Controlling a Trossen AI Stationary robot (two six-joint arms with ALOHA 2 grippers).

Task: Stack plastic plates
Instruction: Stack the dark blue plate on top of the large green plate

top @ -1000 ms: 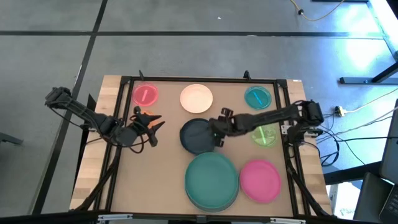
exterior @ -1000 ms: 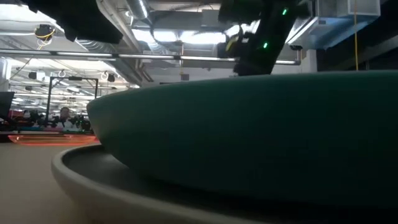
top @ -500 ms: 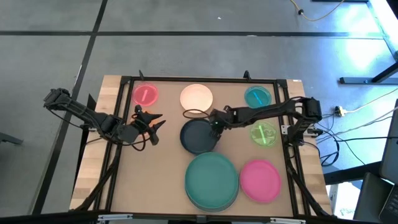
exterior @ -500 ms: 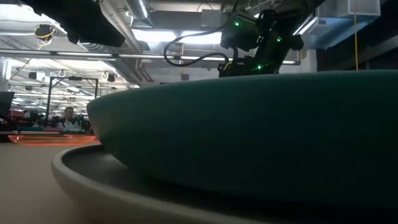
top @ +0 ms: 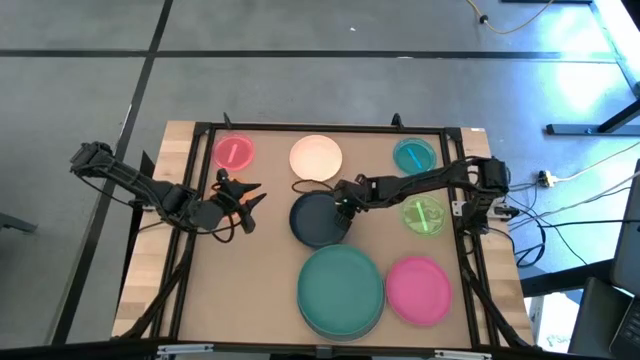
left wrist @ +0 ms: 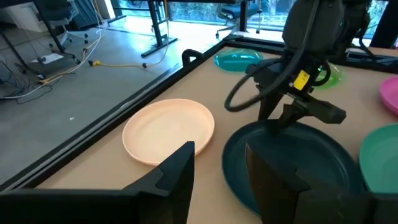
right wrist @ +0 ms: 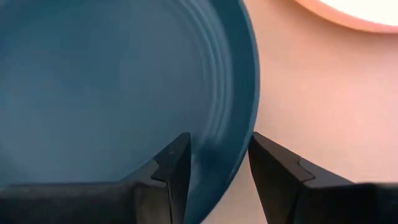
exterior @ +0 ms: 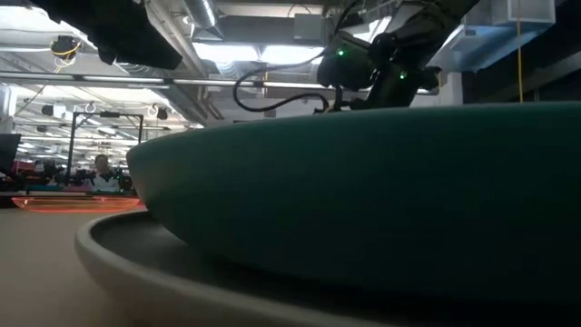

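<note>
1. the left gripper [top: 243, 196] hangs over the left side of the bench [top: 250, 290], about halfway between the far and near edges. its fingers are spread apart with nothing between them, and it points across toward the middle.
2. the small pink plate [top: 234, 152] sits in the far left corner, on its own, well apart from that gripper.
3. the cream plate [top: 316, 157] is next along the far edge, roughly mid bench. it looks apart from the others by a sliver of bare board.
4. the dark grey plate [top: 316, 218] lies flat right in the centre, just nearer than the cream one.
5. the right gripper [top: 341, 200] reaches in from the right edge and is down at the dark plate's far right rim. in the right wrist view the fingers [right wrist: 174, 168] straddle that rim with a gap, one over the plate's inside, the other over bare bench. can't tell if they actually touch it.
6. the teal plate [top: 343, 290] sits by the near edge, centre, on top of a grey plate [exterior: 136, 272] whose rim shows in the low view.
7. the big pink plate [top: 418, 288] is just beside it toward the right.
8. the small green plate [top: 424, 216] is mid right, partly under the right arm.
9. the small blue plate [top: 413, 155] is in the far right corner.
</note>
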